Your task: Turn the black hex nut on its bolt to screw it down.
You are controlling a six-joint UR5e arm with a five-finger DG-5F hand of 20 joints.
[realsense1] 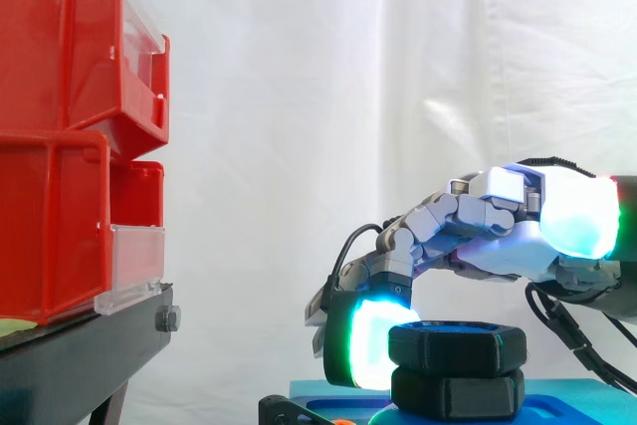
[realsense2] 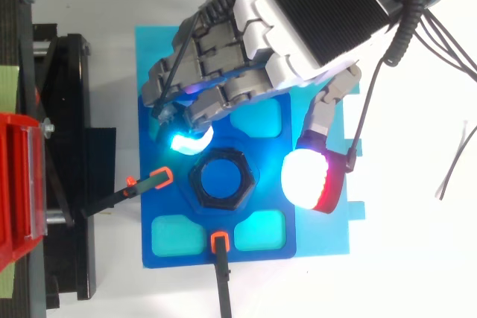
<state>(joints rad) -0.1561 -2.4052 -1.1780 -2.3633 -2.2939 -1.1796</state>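
One black hex nut sits on another, mid blue plate. The hand hangs spread, gripping nothing, one fingertip just left of the nut. The thumb should close opposite before twisting.

Free room above nut; clamps nr 2 sides
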